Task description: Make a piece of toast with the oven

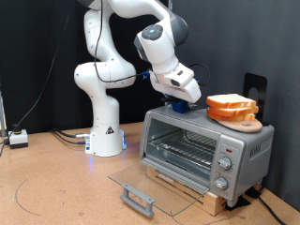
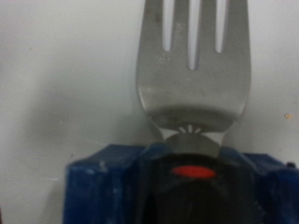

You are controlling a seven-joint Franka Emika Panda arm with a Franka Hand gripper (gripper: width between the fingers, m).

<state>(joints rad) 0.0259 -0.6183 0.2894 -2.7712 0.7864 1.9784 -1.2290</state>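
Meanwhile, on a brown table (image 1: 56, 178), the white Panda arm (image 1: 103, 75) bends over the oven (image 1: 202, 150), its gripper (image 1: 178, 101) hanging just above the roof of the silver-grey box, toward the exterior view's left end of that roof; from this camera the fingers are hidden behind the hand's blue parts, and whether they touch the roof cannot be told; the oven's glass door (image 1: 150, 183) lies folded down flat in front, its grey bar handle (image 1: 139, 199) nearest the camera, the wire rack (image 1: 178, 148) showing in the open mouth; two round knobs (image 1: 225, 167) run down the panel at the exterior view's right; the oven itself sits on a pale wooden board (image 1: 187, 192); on the roof, at the exterior view's right of the gripper and apart from it, a pile of bread slices (image 1: 232, 107) with orange-brown crusts rests on a small wooden plate (image 1: 246, 123); a single piece of toast cannot be picked out apart from that pile; the wrist view shows a metal fork (image 2: 192, 65) standing out from the blue jaws, tines pointing away over a pale grey surface; the pincer is closed narrow on the fork's neck; a small red mark (image 2: 194, 171) glows on the dark body behind it.
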